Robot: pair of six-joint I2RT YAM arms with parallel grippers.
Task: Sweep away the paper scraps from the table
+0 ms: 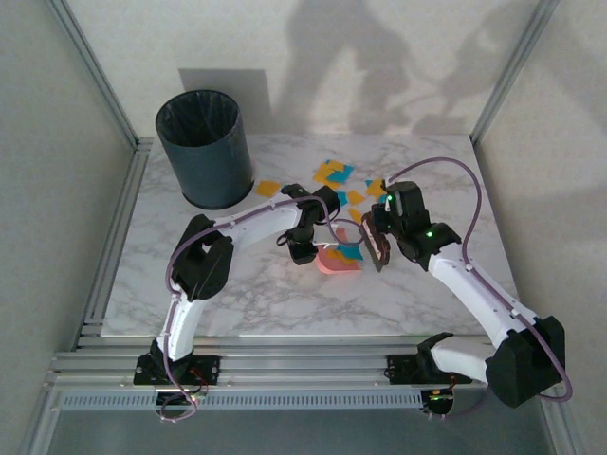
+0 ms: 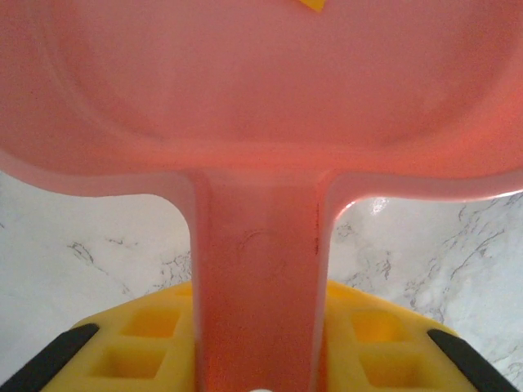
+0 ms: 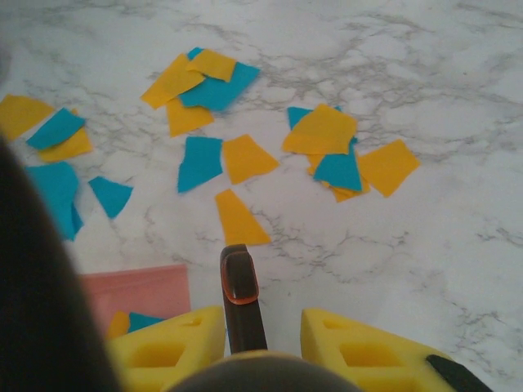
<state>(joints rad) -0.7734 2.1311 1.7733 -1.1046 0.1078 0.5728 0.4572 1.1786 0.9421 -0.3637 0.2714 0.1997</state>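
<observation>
Orange-yellow and teal paper scraps (image 1: 334, 173) lie in a loose cluster on the marble table (image 1: 237, 294), toward the back centre. In the right wrist view the paper scraps (image 3: 221, 159) spread just ahead of the fingers. My left gripper (image 1: 313, 248) is shut on the handle (image 2: 255, 294) of a pink dustpan (image 1: 334, 263), and a few scraps (image 1: 349, 252) lie on the pan. My right gripper (image 1: 381, 227) is shut on the dark brown handle (image 3: 239, 298) of a brush (image 1: 381, 248), right beside the dustpan's lip (image 3: 135, 290).
A dark round waste bin (image 1: 204, 147) with a black liner stands at the table's back left corner. Aluminium rails (image 1: 114, 256) edge the table on the left and along the front. Bare marble lies in front of the dustpan.
</observation>
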